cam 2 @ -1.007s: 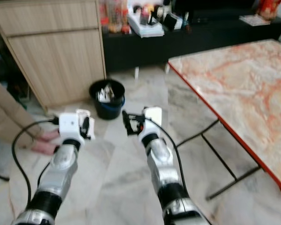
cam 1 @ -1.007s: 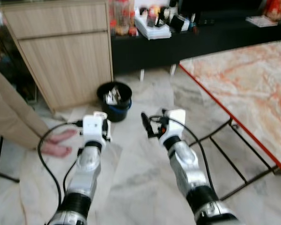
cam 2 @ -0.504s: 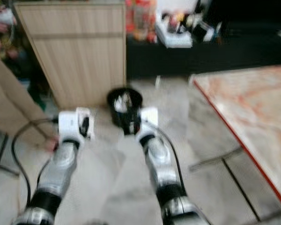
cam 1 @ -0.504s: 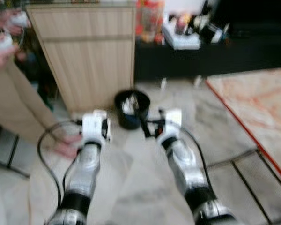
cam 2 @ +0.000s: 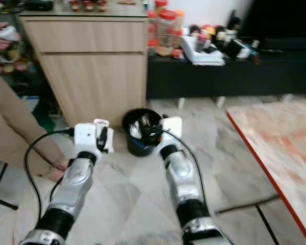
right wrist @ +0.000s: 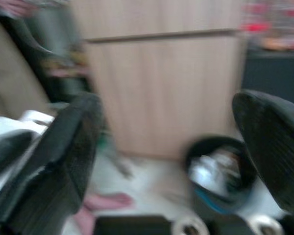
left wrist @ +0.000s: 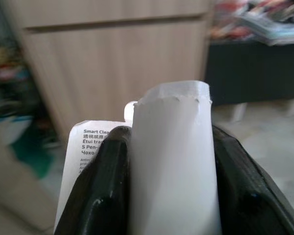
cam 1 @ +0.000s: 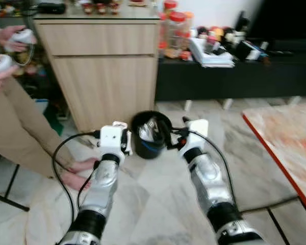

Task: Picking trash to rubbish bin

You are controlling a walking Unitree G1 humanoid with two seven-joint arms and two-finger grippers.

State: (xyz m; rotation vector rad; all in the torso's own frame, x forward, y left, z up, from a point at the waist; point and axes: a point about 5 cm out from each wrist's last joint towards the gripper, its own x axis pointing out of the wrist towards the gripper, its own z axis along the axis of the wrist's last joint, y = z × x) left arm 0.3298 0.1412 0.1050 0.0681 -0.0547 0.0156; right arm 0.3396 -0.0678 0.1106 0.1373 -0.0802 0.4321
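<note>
A black rubbish bin [cam 1: 149,133] with a blue band stands on the floor before a wooden cabinet, and pale scraps lie inside it. My left gripper [cam 1: 126,142] is just left of the bin. It is shut on a piece of white paper packaging [left wrist: 171,161] with printed text, pressed between both black fingers. My right gripper [cam 1: 170,137] hovers at the bin's right rim with its fingers [right wrist: 71,147] spread wide and nothing between them. The right wrist view is blurred and has the bin [right wrist: 219,177] low between those fingers.
A wooden cabinet [cam 1: 102,76] rises behind the bin, with a black low bench [cam 1: 234,79] of clutter to its right. A person in tan trousers [cam 1: 15,122] stands at the left, one bare foot [cam 1: 74,173] near my left arm. A red-edged marble table [cam 1: 290,140] lies right.
The whole picture has shifted, so the camera moved; the bin now sits nearer, directly between my two grippers. The left gripper still holds the white packaging and the right stays open.
</note>
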